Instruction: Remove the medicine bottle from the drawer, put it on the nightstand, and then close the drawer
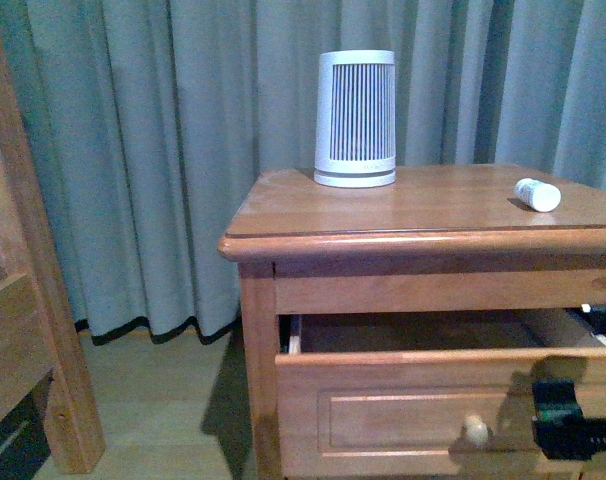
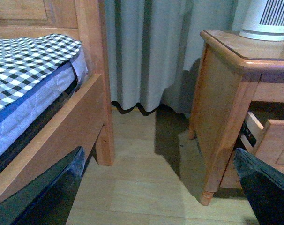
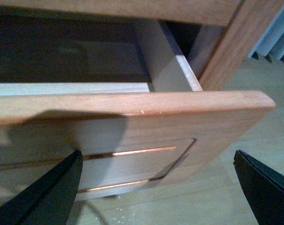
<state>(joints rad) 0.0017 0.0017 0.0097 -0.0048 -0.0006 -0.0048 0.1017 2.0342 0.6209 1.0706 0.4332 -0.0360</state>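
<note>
Low, right claw [image 1: 583,425] (spread) before drawer [image 1: 403,400]

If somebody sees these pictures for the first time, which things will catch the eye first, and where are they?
The tall white ribbed device stands upright near the back of the nightstand top, in front of grey curtains. A small white medicine bottle lies on its side towards the right of the same top. Below, the upper drawer is pulled open, with the right hand in front of its panel.
</note>
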